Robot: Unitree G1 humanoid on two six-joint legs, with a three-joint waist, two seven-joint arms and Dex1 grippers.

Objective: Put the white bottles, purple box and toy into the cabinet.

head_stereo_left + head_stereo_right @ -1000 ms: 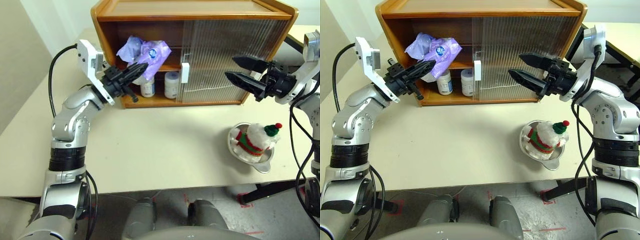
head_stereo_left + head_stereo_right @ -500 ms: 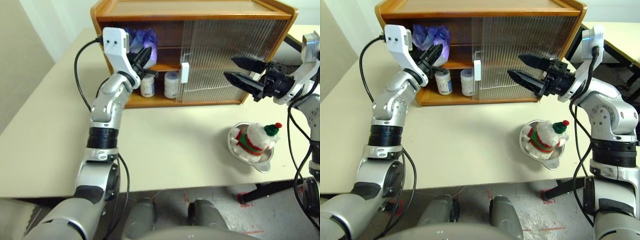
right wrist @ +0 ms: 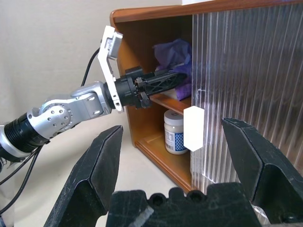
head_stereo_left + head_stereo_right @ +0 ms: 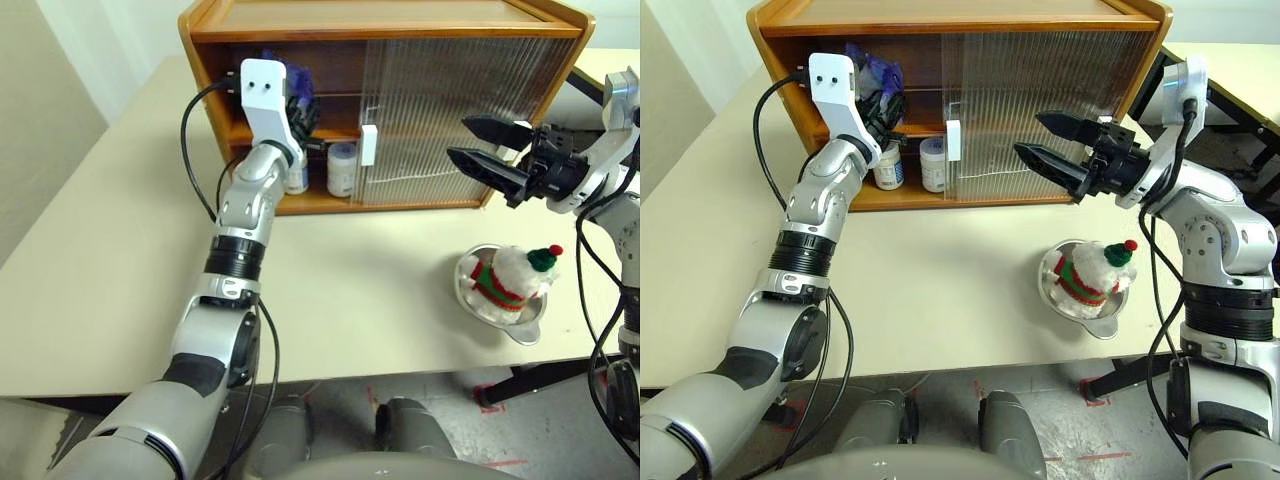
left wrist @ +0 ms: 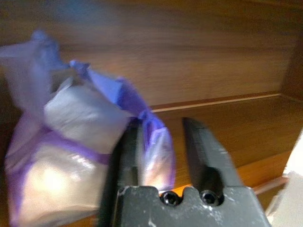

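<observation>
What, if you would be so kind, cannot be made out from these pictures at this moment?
- Whether the purple box rests on the shelf: left wrist view, its underside is cut off.
- Second white bottle: left eye view, half hidden by the left arm.
- The cabinet interior on the right: blurred by the ribbed door.

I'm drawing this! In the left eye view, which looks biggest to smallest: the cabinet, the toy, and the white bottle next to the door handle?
1. The cabinet, by far the biggest.
2. The toy in its silver bowl.
3. The white bottle. It sits farther from the camera, so it may look a bit smaller than it is.
</observation>
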